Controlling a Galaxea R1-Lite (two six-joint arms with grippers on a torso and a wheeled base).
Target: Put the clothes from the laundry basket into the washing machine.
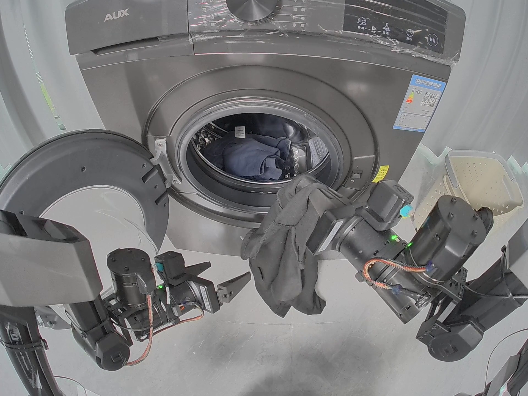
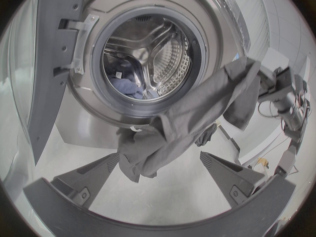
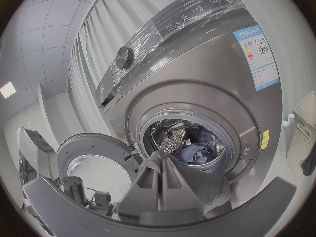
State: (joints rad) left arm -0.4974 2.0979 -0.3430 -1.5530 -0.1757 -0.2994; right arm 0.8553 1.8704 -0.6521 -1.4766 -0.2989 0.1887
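Grey garment (image 1: pixel 291 248): hung in a crumpled bunch from the right gripper, its top just in front of the lower right rim of the opening, its loose end dangling before the machine's lower front, clear of the floor (image 1: pixel 220 353). Whether it touched the rim could not be told.
Right gripper (image 3: pixel 161 178): clenched on the grey garment, fingers pressed together with cloth draped over and around them; it pointed toward the lower edge of the opening, just outside it.
Left gripper (image 1: pixel 228 278): released, fingers spread wide with nothing between them; it sat low near the floor, below the door's lower edge and beside the garment's hanging end, apart from it.
Washing machine (image 1: pixel 264 78): front loader, facing the robot, with plastic film over its top panel.
Opening (image 1: pixel 258 104): round, with nothing across its upper part or its centre; only the garment's top overlapped the lower right edge in the head view.
Door (image 1: pixel 82 171): swung fully out to the robot's left on its hinge, well off the opening.
Drum (image 2: pixel 164 56): its metal wall and ribs showed bare across the upper and back parts.
Blue clothes (image 1: pixel 253 158): lay in a heap on the bottom of the drum, toward the front edge, a white tag showing above them.
Laundry basket (image 1: pixel 484 180): pale, perforated, stood on the floor off the machine's right corner, well apart from the garment.
Floor: bare and light between the two grippers and in front of the machine.
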